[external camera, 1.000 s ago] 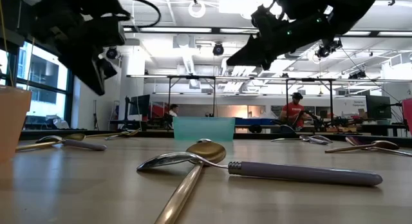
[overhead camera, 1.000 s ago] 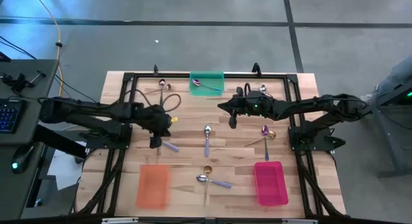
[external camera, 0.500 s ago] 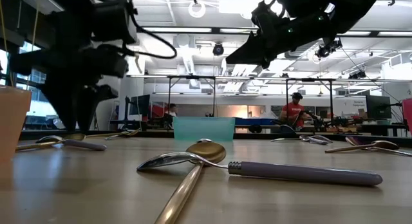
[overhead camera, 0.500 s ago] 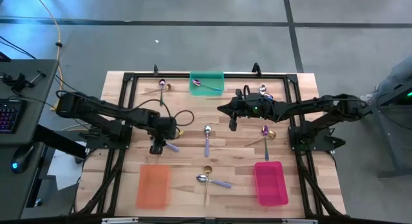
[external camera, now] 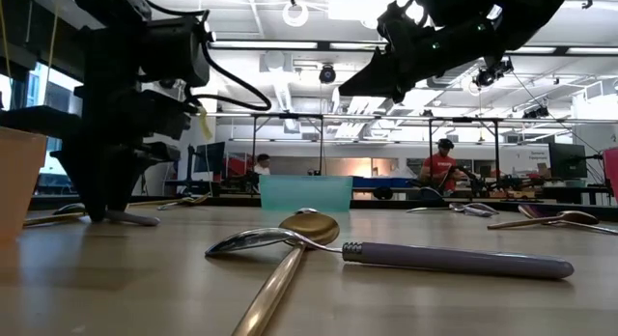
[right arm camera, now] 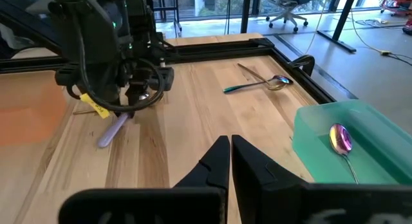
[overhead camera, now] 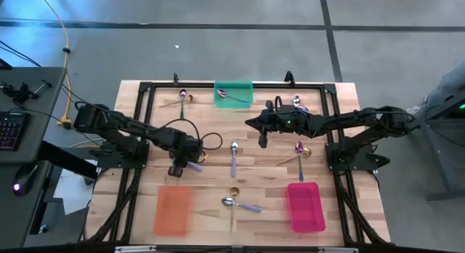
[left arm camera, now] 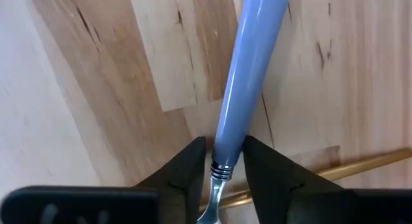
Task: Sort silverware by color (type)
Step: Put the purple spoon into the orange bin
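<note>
The lavender-handled spoon [left arm camera: 248, 76] lies flat on the wooden surface [overhead camera: 211, 173], just beyond the orange tray [overhead camera: 173, 210]. The left pincer [overhead camera: 176, 166] stands straight down over it, its two dark fingers [left arm camera: 187, 169] set on either side of the handle near the metal collar, close against it; whether they press it or only bracket it I cannot tell. A gold spoon [left arm camera: 367, 163] lies partly under this one, crossing beside the collar.

Near the orange tray, toward the surface's middle, another silver spoon [overhead camera: 234, 157] with a lavender handle lies alone. Beside the tray's long edge, a gold spoon and a lavender-handled one [external camera: 386, 254] cross each other. Farther from the tray, a pink tray [overhead camera: 304, 206] sits at the same edge, with a purple spoon [overhead camera: 298, 153] and a gold one crossed beyond it. At the far edge a green tray [overhead camera: 234, 94] holds an iridescent spoon [right arm camera: 341, 139].

The right pincer [overhead camera: 263, 139] hovers above the surface, well apart from the orange tray, fingers pressed together and empty.
</note>
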`<state>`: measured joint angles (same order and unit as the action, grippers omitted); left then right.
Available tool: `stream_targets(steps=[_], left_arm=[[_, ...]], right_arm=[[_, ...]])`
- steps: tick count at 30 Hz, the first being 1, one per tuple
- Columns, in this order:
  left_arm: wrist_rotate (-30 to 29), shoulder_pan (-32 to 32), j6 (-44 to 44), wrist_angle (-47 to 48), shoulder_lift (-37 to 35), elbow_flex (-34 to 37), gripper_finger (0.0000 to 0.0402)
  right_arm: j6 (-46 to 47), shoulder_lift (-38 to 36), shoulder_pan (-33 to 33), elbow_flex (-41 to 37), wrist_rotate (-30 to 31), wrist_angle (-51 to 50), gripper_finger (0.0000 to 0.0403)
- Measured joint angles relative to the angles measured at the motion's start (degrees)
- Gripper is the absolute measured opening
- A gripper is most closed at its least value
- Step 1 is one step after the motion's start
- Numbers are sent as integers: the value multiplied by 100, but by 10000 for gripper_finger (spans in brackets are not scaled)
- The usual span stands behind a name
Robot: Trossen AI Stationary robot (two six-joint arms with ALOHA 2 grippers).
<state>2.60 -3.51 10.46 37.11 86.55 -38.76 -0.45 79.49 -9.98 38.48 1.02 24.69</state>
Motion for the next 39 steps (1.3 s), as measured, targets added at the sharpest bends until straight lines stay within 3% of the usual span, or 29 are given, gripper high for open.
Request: stream_targets(steps=[5, 17, 27, 34, 39], left_arm=[[-79, 0, 417, 211, -12, -197, 29], [-223, -439, 1023, 1568, -14, -1816, 29], [8, -2468, 1501, 2947, -17, -2953, 29], [-63, -3835, 492, 2653, 137, -3319, 30], [-290, -4357, -87, 2568, 723, -3621, 30]], right_arm=[[0, 1, 0, 0, 0, -2, 0], [-105, 1, 0, 0, 2, -38, 0], [-94, 1, 0, 0, 2, -48, 0], [63, 1, 0, 0, 4, -88, 0], [59, 1, 0, 2, 4, -128, 0]])
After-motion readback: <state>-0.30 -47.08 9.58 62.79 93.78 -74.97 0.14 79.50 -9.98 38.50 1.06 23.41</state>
